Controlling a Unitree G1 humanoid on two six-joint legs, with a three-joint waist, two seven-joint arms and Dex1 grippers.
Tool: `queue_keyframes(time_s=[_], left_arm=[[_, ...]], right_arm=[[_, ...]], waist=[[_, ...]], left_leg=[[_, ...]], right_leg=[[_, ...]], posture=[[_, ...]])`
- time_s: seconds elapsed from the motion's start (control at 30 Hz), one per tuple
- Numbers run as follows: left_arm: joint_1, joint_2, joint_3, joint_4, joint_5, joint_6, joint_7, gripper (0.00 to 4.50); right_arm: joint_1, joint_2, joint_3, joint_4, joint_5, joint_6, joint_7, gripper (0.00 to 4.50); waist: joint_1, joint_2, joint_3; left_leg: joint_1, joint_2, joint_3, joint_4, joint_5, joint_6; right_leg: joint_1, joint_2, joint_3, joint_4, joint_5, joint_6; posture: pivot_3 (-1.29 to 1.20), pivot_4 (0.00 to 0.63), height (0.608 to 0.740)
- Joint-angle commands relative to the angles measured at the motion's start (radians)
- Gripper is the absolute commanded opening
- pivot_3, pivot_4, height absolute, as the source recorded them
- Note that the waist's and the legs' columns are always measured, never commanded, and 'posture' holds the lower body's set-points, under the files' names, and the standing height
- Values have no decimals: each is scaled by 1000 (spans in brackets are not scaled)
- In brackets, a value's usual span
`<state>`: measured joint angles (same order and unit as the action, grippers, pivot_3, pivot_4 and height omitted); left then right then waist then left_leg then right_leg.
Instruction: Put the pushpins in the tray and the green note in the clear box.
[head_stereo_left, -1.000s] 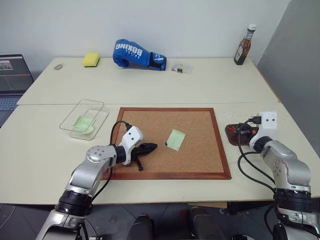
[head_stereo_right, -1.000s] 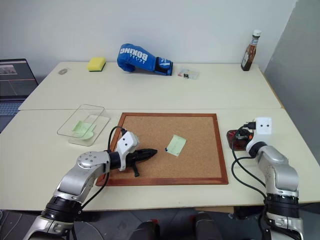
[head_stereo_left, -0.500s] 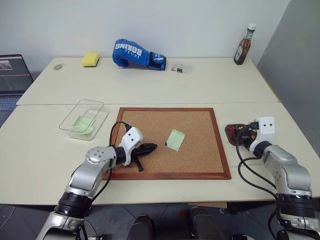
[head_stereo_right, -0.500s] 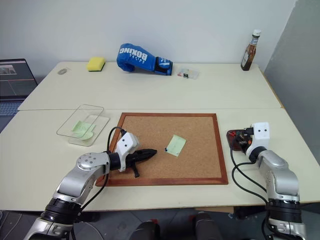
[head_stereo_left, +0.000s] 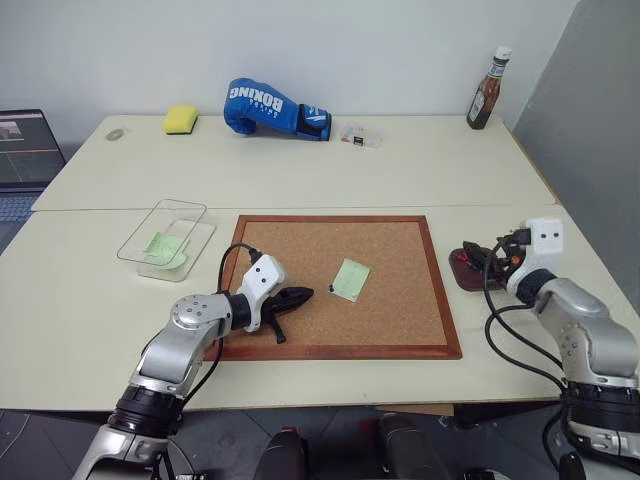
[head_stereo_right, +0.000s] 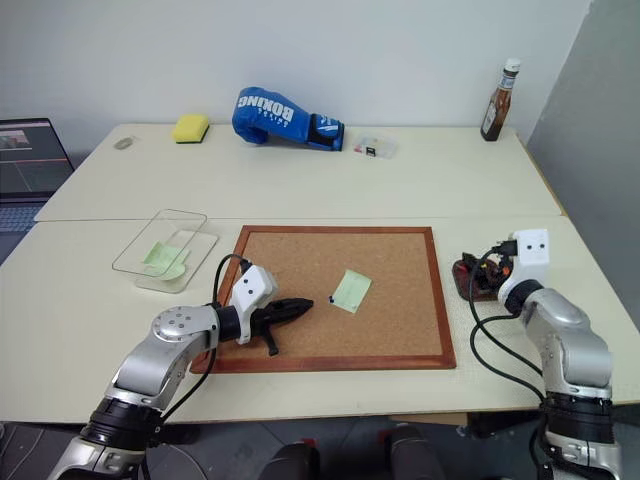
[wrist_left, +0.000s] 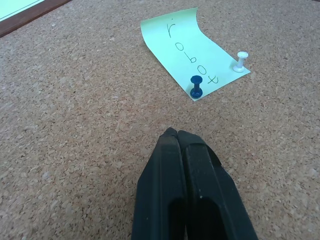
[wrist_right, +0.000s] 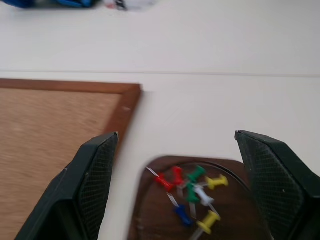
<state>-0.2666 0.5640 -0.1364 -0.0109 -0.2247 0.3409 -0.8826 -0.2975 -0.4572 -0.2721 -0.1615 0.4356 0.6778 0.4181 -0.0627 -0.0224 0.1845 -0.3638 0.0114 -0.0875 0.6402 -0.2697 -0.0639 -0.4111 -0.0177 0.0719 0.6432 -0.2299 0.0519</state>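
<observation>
head views: green note (head_stereo_left: 351, 279) on corkboard (head_stereo_left: 390, 320), just ahead of left gripper (head_stereo_left: 305, 293), the nearer arm. left wrist: left gripper pinched closed, empty; blue pushpin (wrist_left: 196, 86) on note's near corner. right wrist: right gripper (wrist_right: 175, 175) wide, empty, above tray (wrist_right: 250, 220).

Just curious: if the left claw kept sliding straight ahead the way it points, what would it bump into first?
Probably the dark blue pushpin at the near corner of the green note; the corkboard between looks bare.
</observation>
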Motion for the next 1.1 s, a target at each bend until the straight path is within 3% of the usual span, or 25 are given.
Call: queue_keyframes(time_s=[0.03, 0.5, 1.1], left_arm=[[29, 5, -24, 29, 26, 28, 2, 0], [20, 1, -31, 23, 23, 31, -2, 0], [20, 10, -30, 13, 20, 33, -12, 0]], right_arm=[[-22, -26, 18, -71, 57, 20, 69, 3972], [42, -103, 345, -140, -57, -198, 347, 3972], [21, -80, 451, -51, -135, -333, 451, 3972]], waist=[[0, 0, 0], [2, 0, 0], [3, 0, 0]], left_leg=[[0, 0, 0, 0, 0, 0], [0, 0, 0, 0, 0, 0], [0, 0, 0, 0, 0, 0]], right_leg=[[0, 0, 0, 0, 0, 0], [0, 0, 0, -1, 0, 0], [0, 0, -1, -1, 0, 0]], posture=[[0, 150, 740], [0, 150, 740], [0, 150, 740]])
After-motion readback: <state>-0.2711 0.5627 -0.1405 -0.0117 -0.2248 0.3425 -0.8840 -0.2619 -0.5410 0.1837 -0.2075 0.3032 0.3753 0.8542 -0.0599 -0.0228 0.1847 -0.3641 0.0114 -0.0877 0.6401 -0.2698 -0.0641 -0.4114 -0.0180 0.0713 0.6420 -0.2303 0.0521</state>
